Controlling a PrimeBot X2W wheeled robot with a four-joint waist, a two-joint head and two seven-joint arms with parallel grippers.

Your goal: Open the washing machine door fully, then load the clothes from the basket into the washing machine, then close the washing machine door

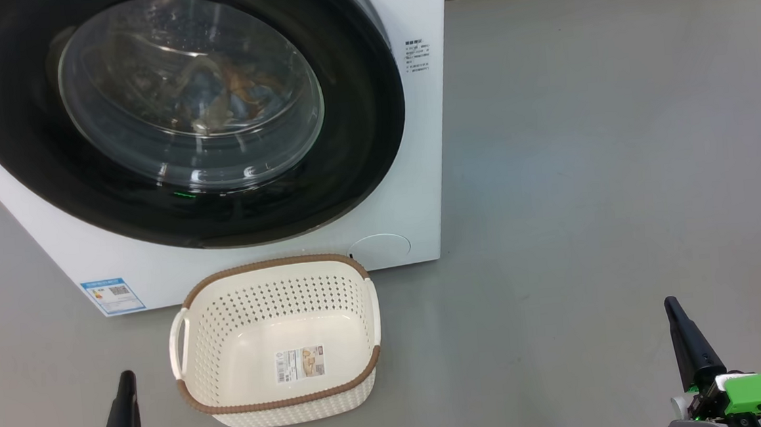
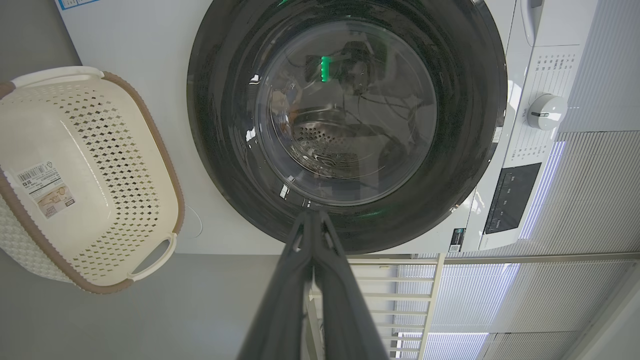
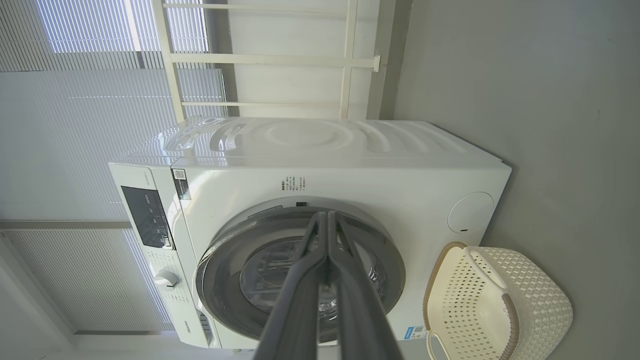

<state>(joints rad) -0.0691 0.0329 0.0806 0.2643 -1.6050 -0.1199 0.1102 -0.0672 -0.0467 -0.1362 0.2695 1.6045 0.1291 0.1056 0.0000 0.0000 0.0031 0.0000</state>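
Note:
The white washing machine stands ahead with its round black-ringed door shut flat against the front. Through the glass bowl I see the clothes, blue and orange-brown fabric, inside the drum. The cream basket with a brown rim sits on the floor just before the machine, holding nothing but its label sticker. My left gripper is at the lower left, beside the basket, fingers shut with nothing held. At the lower right my right gripper is shut and holds nothing, well clear of the basket.
Grey floor spreads wide to the right of the machine. In the wrist views, a control panel with a white knob tops the machine, and a white rack and window blinds stand behind it.

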